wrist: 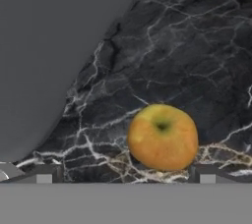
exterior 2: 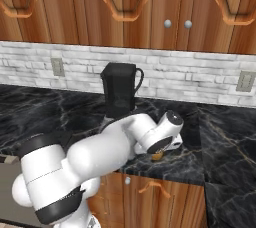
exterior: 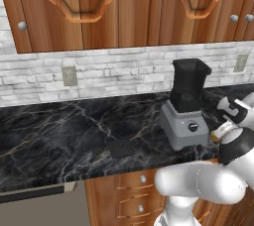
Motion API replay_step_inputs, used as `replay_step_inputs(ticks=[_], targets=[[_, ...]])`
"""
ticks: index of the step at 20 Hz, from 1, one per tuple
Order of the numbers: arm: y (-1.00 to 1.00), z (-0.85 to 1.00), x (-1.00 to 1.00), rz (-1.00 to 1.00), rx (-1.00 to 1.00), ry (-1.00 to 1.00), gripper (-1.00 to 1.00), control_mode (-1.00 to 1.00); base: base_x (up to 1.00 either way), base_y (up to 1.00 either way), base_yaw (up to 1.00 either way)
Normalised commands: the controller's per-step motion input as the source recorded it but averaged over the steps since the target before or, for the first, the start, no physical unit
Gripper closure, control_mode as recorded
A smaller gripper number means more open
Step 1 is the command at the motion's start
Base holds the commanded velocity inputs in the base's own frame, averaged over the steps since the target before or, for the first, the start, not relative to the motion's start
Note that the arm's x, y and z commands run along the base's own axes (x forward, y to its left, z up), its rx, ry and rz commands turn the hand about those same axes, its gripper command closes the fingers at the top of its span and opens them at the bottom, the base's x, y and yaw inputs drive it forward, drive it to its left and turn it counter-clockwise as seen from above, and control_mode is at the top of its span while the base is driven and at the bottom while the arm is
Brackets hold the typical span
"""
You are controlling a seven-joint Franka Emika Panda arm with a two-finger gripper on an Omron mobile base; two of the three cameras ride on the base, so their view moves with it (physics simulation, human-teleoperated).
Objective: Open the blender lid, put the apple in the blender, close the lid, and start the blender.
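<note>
Hand view looks straight down on a yellow-orange apple [wrist: 163, 137] lying on the black marble counter [wrist: 187, 46], just beside the blender's grey base [wrist: 44, 56]. The gripper [wrist: 125, 173] hangs over the fruit with its fingertips spread wide and empty, the apple nearer one tip. The blender lid [exterior: 121, 147] lies off the jar [exterior: 190, 84], so picking the apple is likely next; centring over it before descending should help.

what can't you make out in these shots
- Apple: in both base views the arm's wrist covers nearly all of it.
- Pincer: hand view edge cuts off all but its tips.
- Blender: right base view, the arm hides its base and knob.
- Blender lid: dark against the dark counter, so detail is lost.
</note>
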Motion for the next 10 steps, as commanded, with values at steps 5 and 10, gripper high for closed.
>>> replay_step_inputs(ticks=[5,10], targets=[[-0.03,-0.33,0.16,0.05,0.0,0.02,-1.0,-1.0,0.0,0.0,0.0],[-0.12,-0.16,0.18,0.05,0.0,-0.02,-1.0,-1.0,0.0,0.0,0.0]])
